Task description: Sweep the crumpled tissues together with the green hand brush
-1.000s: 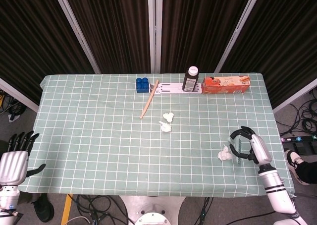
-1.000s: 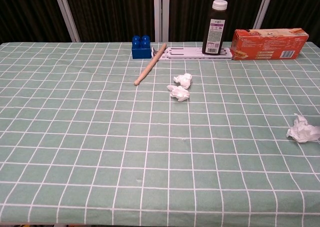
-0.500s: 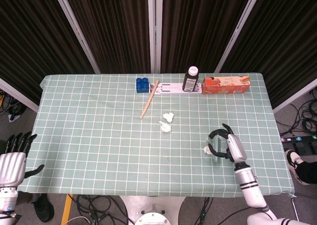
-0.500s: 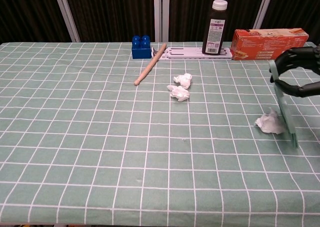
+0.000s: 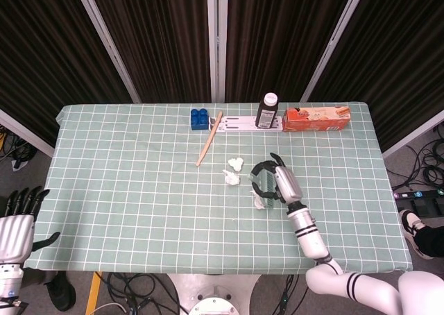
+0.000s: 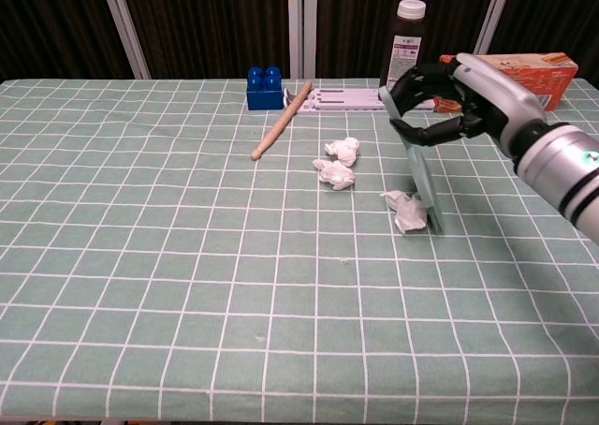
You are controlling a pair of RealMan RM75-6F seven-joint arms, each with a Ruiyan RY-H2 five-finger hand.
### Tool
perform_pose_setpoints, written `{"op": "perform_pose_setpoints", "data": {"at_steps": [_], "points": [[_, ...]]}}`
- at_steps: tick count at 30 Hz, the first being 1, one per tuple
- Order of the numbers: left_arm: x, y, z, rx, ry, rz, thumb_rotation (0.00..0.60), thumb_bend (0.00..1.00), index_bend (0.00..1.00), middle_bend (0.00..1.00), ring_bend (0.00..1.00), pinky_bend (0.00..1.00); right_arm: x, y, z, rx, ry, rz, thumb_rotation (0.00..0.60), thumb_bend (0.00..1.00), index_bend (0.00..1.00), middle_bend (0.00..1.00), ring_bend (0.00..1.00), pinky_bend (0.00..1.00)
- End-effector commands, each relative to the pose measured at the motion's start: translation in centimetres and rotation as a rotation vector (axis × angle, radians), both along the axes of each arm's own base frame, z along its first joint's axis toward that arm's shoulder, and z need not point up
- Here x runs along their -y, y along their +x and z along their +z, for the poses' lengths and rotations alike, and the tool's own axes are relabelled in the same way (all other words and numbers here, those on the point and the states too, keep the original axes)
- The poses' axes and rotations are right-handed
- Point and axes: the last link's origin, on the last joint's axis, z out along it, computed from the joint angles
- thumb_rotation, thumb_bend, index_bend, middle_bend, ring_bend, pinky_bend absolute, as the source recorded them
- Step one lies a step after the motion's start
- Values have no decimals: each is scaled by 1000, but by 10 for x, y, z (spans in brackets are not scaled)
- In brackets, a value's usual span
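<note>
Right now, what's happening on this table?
The right hand holds the green hand brush with one edge down on the checked tablecloth, pressed against one crumpled tissue. Two more tissues lie together a little further toward the middle, so the single one has not joined them yet. The left hand hangs open off the table's left edge, holding nothing.

Bottle (image 6: 404, 52), box (image 6: 502, 80), stick (image 6: 281, 121) (blue block (image 6: 265, 88))
</note>
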Motion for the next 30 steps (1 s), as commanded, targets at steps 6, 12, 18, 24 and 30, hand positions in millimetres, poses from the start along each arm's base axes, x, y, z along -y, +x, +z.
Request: {"op": "perform_pose_setpoints", "data": {"at_steps": [6, 12, 18, 24, 30], "points": [[0, 0, 0, 1, -3, 0, 600, 0, 123, 77, 45, 0, 38, 43, -26, 17, -26, 16, 600, 512, 660, 537, 288, 52], [0, -1, 1, 2, -1, 5, 600, 0, 123, 77, 45, 0, 48, 59, -37, 33, -34, 22, 600, 512, 659, 537, 288, 51], [0, -3, 1, 4, 3, 6, 600, 0, 123, 77, 45, 0, 48, 63, -26, 60, -38, 58, 600, 513, 659, 537, 288, 51], [1, -4, 0, 3, -4, 8, 600, 0, 123, 77, 45, 0, 63, 62, 21, 37, 6, 89, 600, 591, 658, 556, 295, 56], [1, -2, 0, -4, 1, 6, 600, 0, 123, 77, 44, 0, 88, 71, 39, -145, 244, 170, 600, 753, 674, 564, 295, 59]]}}
